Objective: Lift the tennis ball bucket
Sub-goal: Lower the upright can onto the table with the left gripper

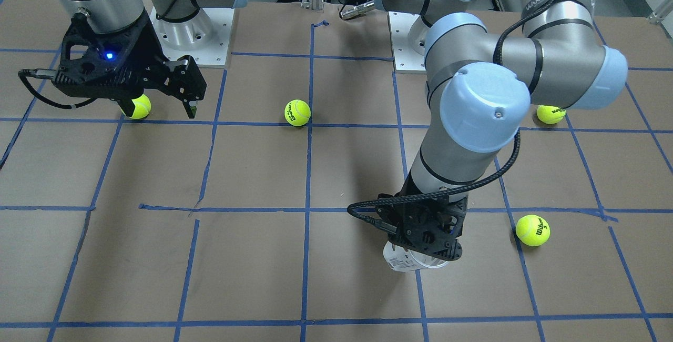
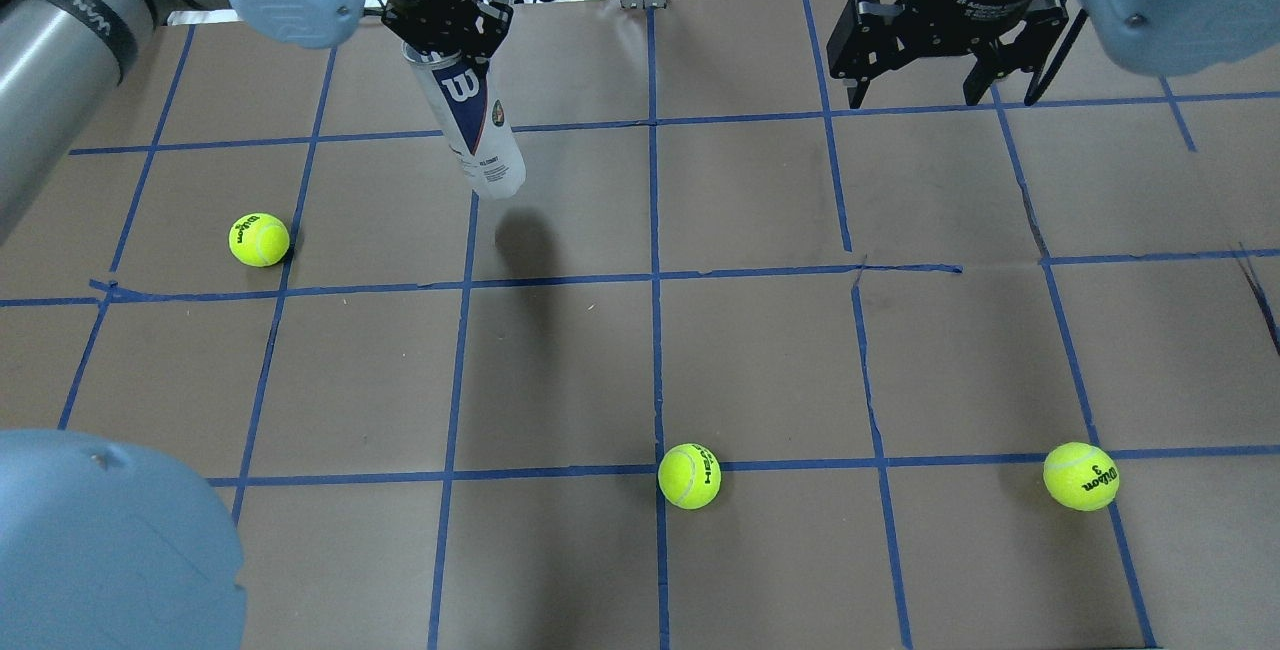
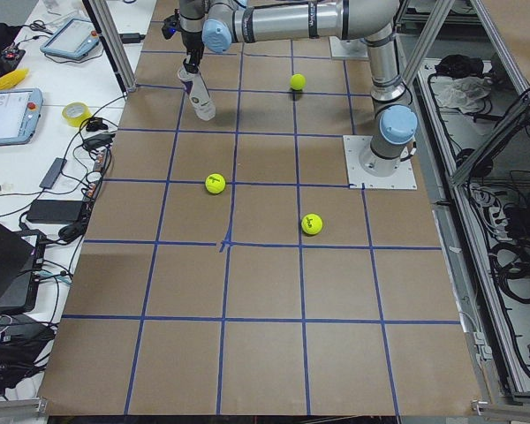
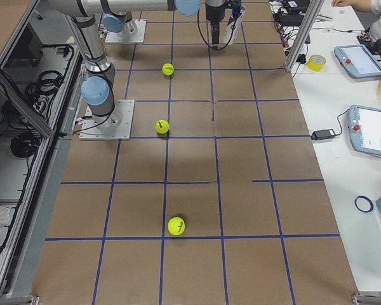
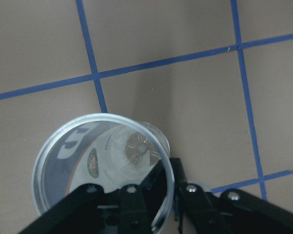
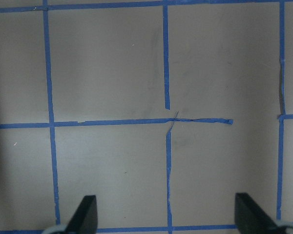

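The brown table [image 2: 760, 360] carries a blue tape grid, the balls [image 2: 689, 476] are yellow-green with black lettering, and the clear can [image 2: 470, 125] wears a navy panel with a white W toward 12 o'clock and a white, black-printed label toward 6 o'clock.

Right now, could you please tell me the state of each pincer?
Left pincer: closed on the tennis ball can.
Right pincer: open, empty.
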Robot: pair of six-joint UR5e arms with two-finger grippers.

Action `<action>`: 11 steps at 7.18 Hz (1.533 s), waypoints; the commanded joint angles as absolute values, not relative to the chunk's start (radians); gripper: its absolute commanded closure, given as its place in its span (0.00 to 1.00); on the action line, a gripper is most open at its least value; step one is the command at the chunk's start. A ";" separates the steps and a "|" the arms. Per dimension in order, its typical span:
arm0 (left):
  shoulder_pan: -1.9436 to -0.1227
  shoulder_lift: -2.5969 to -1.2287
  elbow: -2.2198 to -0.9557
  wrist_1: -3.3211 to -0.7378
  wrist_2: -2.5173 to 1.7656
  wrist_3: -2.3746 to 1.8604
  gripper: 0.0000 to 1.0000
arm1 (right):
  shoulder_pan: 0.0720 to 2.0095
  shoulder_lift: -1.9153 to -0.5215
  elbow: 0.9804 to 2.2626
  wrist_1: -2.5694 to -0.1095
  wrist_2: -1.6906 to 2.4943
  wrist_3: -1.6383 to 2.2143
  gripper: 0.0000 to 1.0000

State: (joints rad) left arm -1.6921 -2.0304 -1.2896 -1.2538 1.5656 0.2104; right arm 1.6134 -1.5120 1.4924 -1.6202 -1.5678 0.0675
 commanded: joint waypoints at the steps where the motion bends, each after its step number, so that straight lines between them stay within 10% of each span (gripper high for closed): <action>1: -1.717 -2.058 -1.310 -1.157 1.580 0.221 1.00 | 1.614 -1.509 1.491 -1.611 -1.566 0.069 0.00; 9: -1.772 -2.045 -1.396 -1.068 1.577 0.207 1.00 | 1.615 -1.512 1.489 -1.612 -1.557 0.072 0.00; 11: -1.772 -2.043 -1.399 -1.068 1.569 0.209 0.74 | 1.618 -1.517 1.488 -1.612 -1.557 0.072 0.00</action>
